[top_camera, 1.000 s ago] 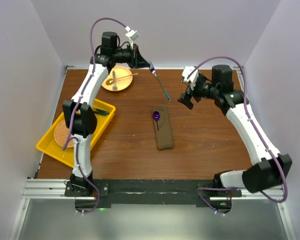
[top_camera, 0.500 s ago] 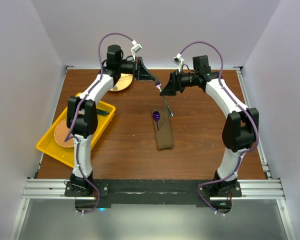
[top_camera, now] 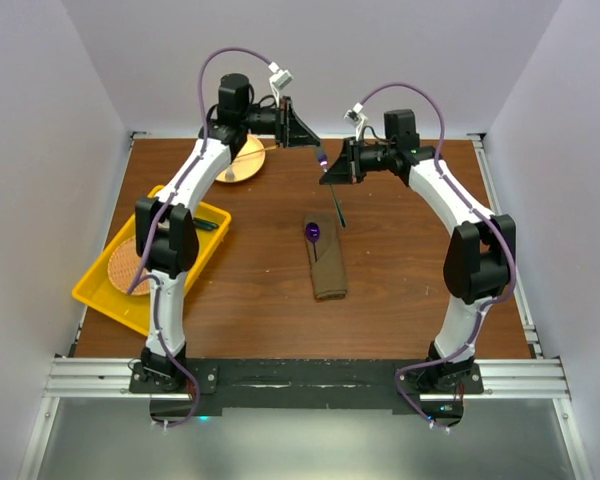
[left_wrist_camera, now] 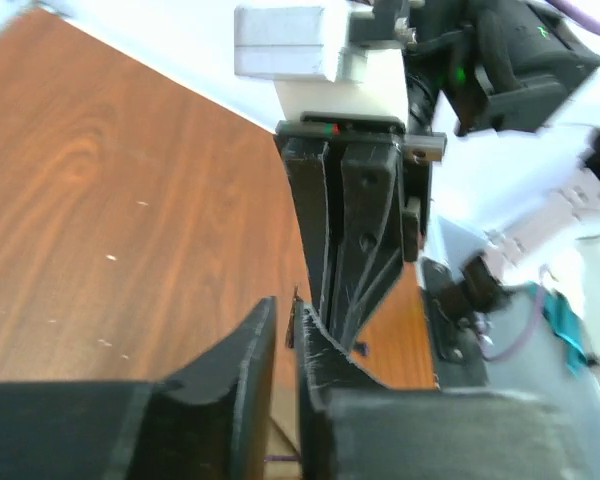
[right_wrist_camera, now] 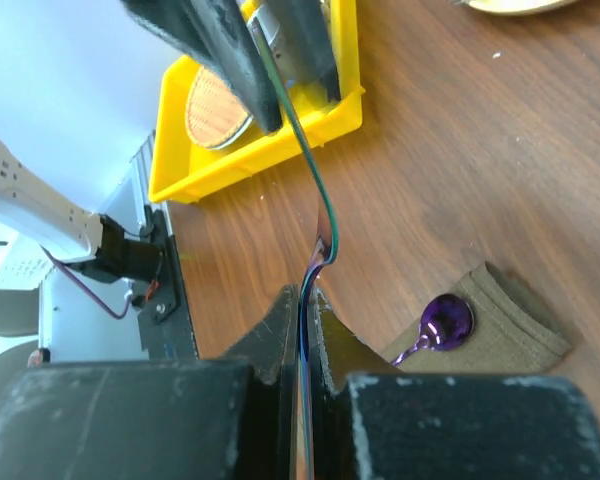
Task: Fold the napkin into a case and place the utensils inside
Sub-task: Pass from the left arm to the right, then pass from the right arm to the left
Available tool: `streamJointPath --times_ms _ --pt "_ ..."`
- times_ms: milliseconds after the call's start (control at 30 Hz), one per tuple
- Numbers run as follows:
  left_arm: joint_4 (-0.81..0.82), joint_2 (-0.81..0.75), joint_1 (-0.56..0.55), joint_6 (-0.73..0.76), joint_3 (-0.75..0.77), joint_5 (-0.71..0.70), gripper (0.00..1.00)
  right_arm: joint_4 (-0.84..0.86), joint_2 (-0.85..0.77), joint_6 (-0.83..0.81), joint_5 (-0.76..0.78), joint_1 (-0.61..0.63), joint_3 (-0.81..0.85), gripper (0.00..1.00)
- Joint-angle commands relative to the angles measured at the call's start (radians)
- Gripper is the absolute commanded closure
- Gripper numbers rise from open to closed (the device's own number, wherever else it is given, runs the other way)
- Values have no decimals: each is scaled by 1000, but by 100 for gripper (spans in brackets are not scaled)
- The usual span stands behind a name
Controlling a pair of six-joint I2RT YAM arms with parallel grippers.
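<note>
While the right pincer (right_wrist_camera: 305, 305) is clamped tight on the slim utensil (right_wrist_camera: 326, 248), holding it in the air just beyond the far end of the case (top_camera: 328, 265), the left pincer (left_wrist_camera: 287, 312) sits at the utensil's upper end with its fingers parted by only a narrow slit. The utensil's head runs into that slit, and I cannot tell whether the pads touch it. The case, a narrow olive-brown pouch, lies flat on the desk (top_camera: 410, 280), pointing lengthwise away from the arms. A glossy purple spoon (top_camera: 312, 232) shows its bowl at the case's far left corner, its handle running under the cloth. Well left of the case stands a yellow tray (top_camera: 98, 292) with a round woven mat (top_camera: 120, 268) in it. Beyond the case and to its left is a yellow plate (top_camera: 242, 162).
</note>
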Motion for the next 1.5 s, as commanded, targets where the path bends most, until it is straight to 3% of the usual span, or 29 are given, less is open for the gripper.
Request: streamJointPath --times_ms 0,100,133,167,233,300,333,400,533,700,1167,1467 --pt "-194 -61 -3 140 56 -282 63 101 -50 107 -8 7 -78 100" --pt "-134 -145 0 125 -45 -429 29 187 -73 182 -3 4 -138 100" --pt "-104 -194 5 105 -80 -500 8 202 -78 199 0 3 -159 100" --pt "3 -215 11 81 -164 -485 2 247 -81 221 0 1 -172 100" --pt "149 -243 51 -94 -241 -370 0 308 -95 299 5 0 -219 100" --pt "408 -257 69 -256 -362 -225 0 411 -99 400 8 0 -254 100" --pt "460 -259 68 -259 -390 -192 0 439 -103 431 17 0 -286 100" --pt "458 -242 52 -263 -385 -122 5 515 -109 505 25 -2 -316 100" --pt "469 -210 52 -273 -375 -94 36 633 -112 624 12 0 -377 100" --pt "444 -164 36 -242 -338 -68 56 692 -113 683 -6 0 -389 100" --pt "423 -61 -7 -249 -240 -75 65 762 -95 730 -47 1 -390 100" --pt "450 -13 -26 -283 -209 -58 82 753 -78 724 -61 0 -365 100"
